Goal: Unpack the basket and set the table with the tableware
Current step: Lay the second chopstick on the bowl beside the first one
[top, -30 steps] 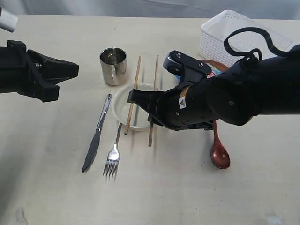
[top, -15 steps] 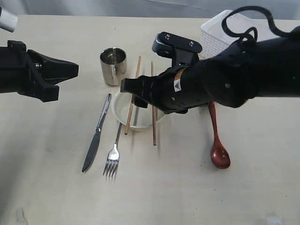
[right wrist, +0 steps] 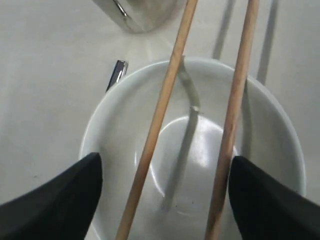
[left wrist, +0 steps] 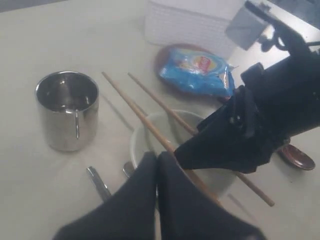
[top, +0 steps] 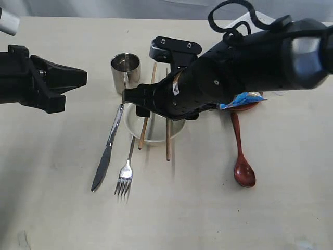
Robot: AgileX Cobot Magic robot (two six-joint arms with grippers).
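A: Right pincer (right wrist: 160, 200)?
B: Fingers spread wide and holding nothing. It hangs over the cream bowl (top: 156, 136), one finger either side of the two chopsticks (right wrist: 156, 120). As far as I can tell it touches neither.

A: Left pincer (left wrist: 157, 165)?
B: Fingers pressed together, empty. It is off at the bowl's ten o'clock, above the worktop (top: 208, 213).

A: Layout, exterior view, clock centred on the bowl.
B: The chopsticks lie across the bowl's rim, running roughly twelve to six, nearly parallel with a gap between them. Steel cup (top: 126, 73) at eleven. Knife (top: 106, 148) at eight and fork (top: 125, 174) at seven, both flat. Wooden spoon (top: 243, 172) at four. Blue snack bag (top: 242, 99) near three, on the brown plate (left wrist: 161, 59). Basket (left wrist: 185, 30) at one, mostly hidden behind the right arm.

A: Handling?
B: The sticks are light, stiff and smooth, and probably roll. Perched on a rim, they likely slide off at a nudge. Best hold, I judge, is mid-length, where they bridge the bowl with air beneath. The bowl looks glazed, so slick, and it probably chips if dropped. Pinch its rim wall. Knife and fork lie flush and look hard to get under.
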